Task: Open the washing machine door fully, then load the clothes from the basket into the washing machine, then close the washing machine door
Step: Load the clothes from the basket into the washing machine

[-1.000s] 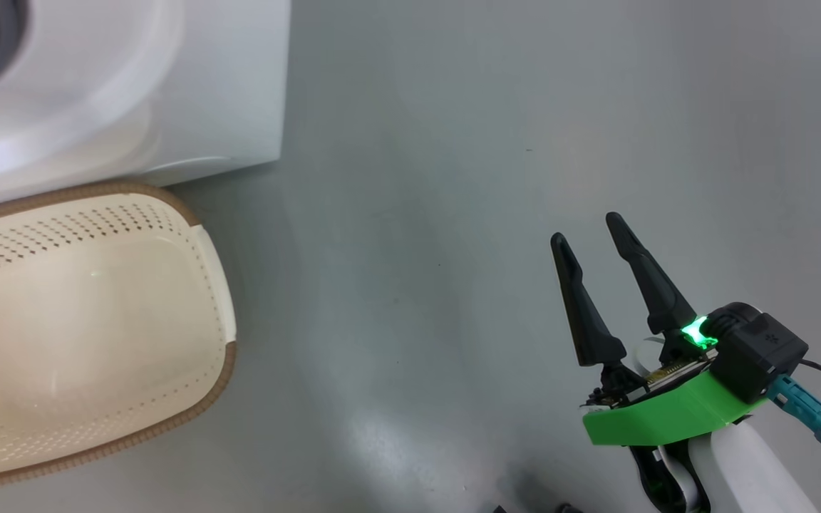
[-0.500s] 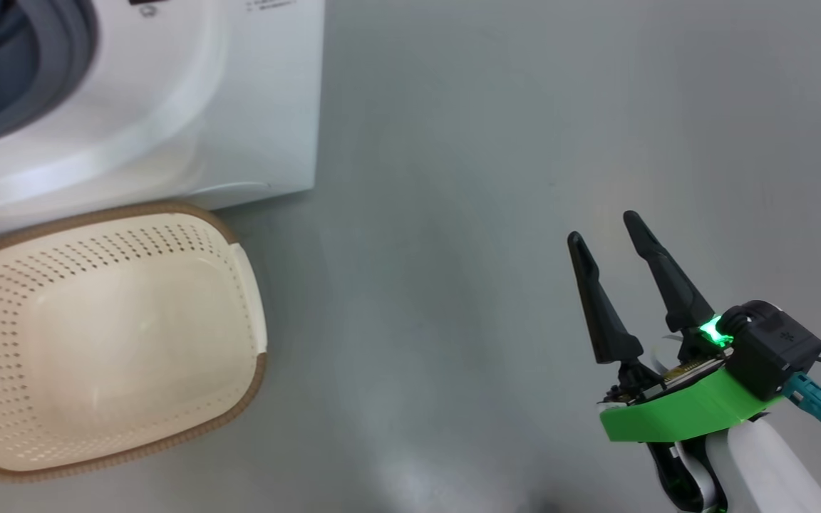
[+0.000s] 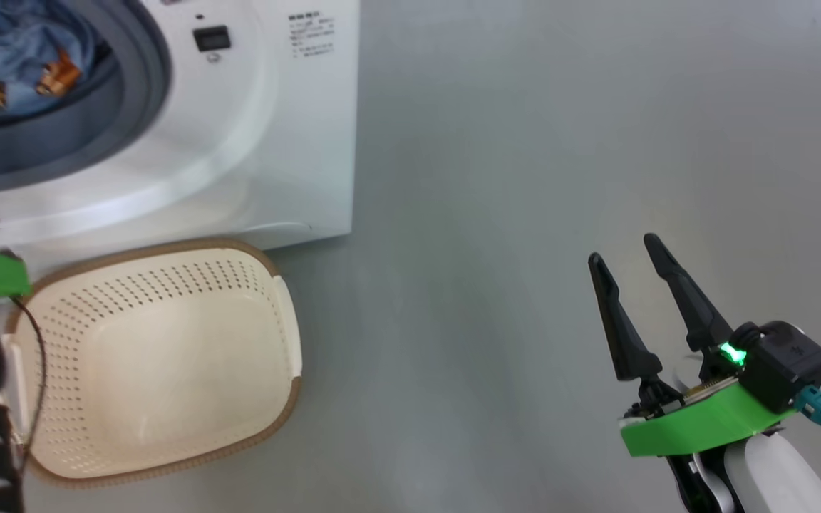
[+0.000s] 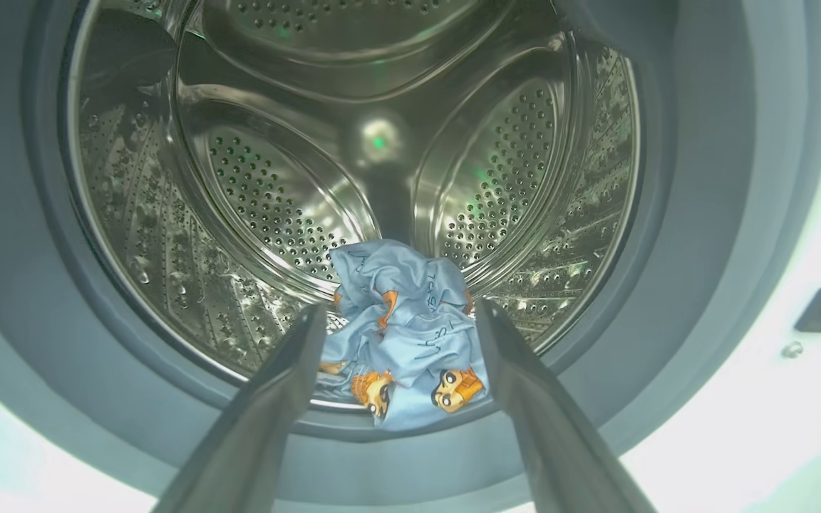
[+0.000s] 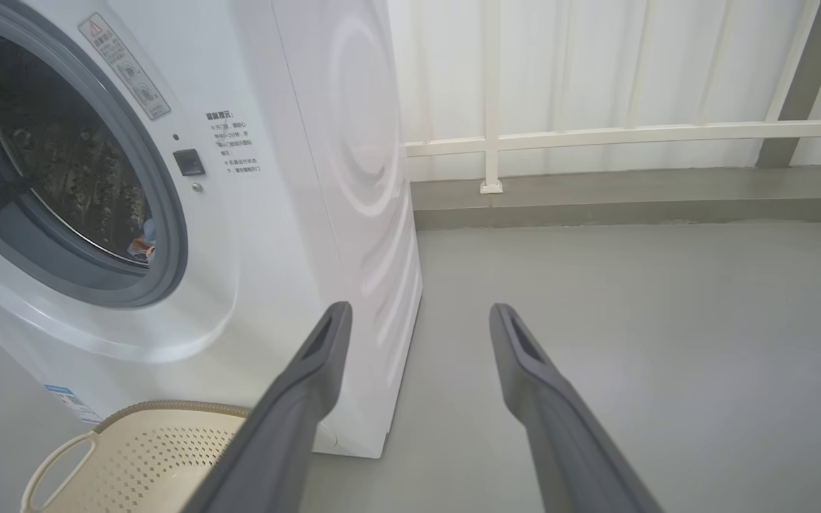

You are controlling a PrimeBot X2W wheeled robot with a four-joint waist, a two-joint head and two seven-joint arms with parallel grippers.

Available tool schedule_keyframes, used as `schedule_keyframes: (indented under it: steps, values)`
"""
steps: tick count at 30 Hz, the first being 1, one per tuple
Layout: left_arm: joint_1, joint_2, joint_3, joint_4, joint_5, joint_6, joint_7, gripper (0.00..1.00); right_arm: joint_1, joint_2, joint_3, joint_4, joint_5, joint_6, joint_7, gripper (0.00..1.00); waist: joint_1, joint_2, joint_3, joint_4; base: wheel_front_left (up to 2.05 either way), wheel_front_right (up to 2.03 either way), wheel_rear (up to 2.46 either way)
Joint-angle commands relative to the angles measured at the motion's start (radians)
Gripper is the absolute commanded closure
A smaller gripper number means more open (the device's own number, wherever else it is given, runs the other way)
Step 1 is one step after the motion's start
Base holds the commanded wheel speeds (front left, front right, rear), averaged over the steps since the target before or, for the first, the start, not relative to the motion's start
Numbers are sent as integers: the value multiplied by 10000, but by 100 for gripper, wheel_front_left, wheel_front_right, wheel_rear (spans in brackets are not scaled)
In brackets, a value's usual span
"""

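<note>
— Where are the clothes to be found?

— They are seen bunched low at the front of the steel drum, inside the washing machine, with a fold draped toward the grey gasket. The basket is seen empty on the floor, just in front of the machine.

— How are the fingers held?

— The left gripper is pointed straight into the opening, its fingers spread wide with nothing gripped. The cloth is framed between them, a placement suited to a release. The right gripper is likewise parted and empty. It is held well aside over bare floor, presumably so that the opening is not crowded.

— What is judged to be left?

— Loading is taken as done, and only the shutting of the door is thought to remain.

— And the room?

— A smooth, faintly glossy grey floor is shown, bounded by a pale panelled wall crossed by a white rail.
</note>
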Motion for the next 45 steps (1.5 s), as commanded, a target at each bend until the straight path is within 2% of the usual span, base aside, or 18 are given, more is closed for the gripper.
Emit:
schedule_keyframes:
  steps: [1,10,23,45]
  values:
    - [431,259,255,-461,237,7,-55,0,229,-150,110,-165,71,71,-80,0,2,0,-429,266,0,0,0]
    - [1868,-436,373,-1230,579,6,-55,0,688,-347,-152,-92,146,71,-80,0,2,0,-1173,701,0,0,0]
    - [3625,-1147,329,-1847,844,6,-55,0,1570,-581,-497,77,277,71,-80,0,2,0,-2312,1232,0,0,0]
    - [6159,-1637,483,-3068,944,6,-55,0,2637,-809,-799,25,385,71,-80,0,2,0,-3240,1685,0,0,0]
